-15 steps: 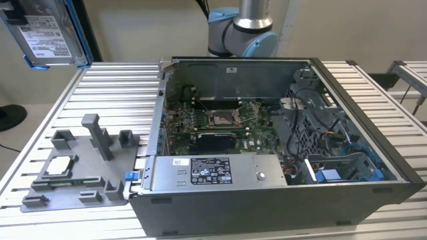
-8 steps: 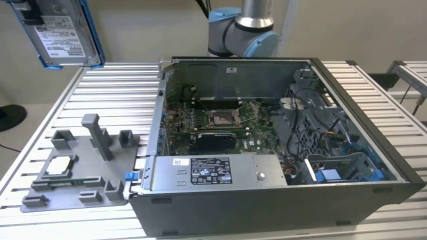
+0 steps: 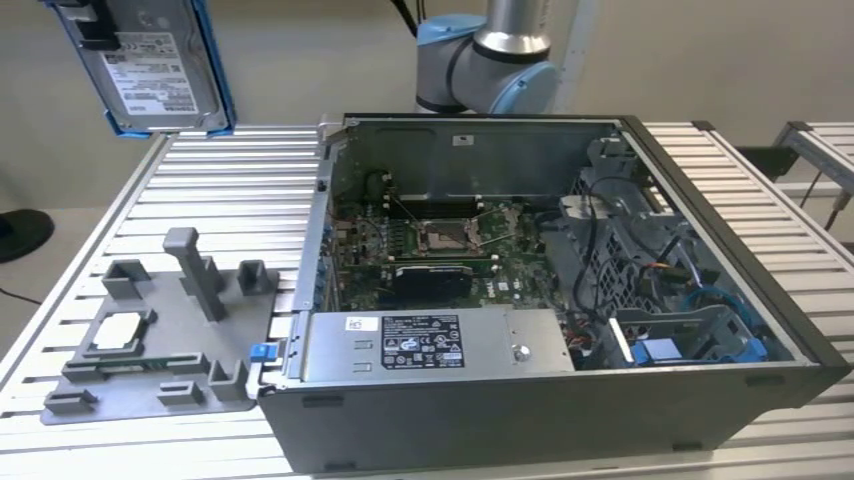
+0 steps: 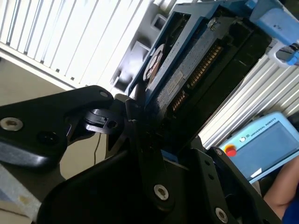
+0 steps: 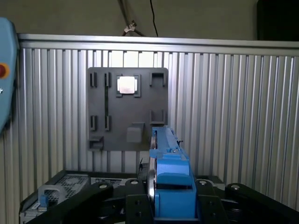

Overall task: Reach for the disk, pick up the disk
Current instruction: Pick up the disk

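Note:
The disk [image 3: 154,65], a silver drive with a white label in a blue bracket, hangs upright high above the table at the exterior view's top left. My gripper [image 3: 83,25] is shut on its upper end. In the first wrist view the disk [image 5: 170,172] is edge-on, blue bracket toward the camera, with my gripper [image 5: 170,207] clamped on both sides of it. In the second wrist view the disk's circuit-board face [image 4: 187,70] runs away from the black fingers [image 4: 126,126] pressed against it.
Below stands the open computer case [image 3: 801,345], with a long grey box [image 3: 427,345] bearing a sticker at its front. A grey fixture plate [image 3: 174,370] lies on the slatted table, holding a small silver chip [image 3: 120,328]. A pendant [image 4: 266,140] and a person's arm [image 4: 285,189] are nearby.

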Action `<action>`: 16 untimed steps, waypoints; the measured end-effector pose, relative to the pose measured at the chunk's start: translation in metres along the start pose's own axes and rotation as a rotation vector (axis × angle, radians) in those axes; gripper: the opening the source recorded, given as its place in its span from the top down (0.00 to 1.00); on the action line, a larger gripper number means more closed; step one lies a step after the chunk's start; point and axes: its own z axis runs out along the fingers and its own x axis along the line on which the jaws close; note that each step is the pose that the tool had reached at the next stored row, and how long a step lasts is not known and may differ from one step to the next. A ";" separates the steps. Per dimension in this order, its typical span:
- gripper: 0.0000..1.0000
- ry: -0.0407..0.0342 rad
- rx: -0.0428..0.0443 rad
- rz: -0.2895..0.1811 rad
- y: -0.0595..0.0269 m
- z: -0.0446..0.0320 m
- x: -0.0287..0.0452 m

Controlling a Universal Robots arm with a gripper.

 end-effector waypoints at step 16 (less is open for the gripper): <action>1.00 0.0000 -0.0001 0.000 -0.0630 -0.0002 0.0006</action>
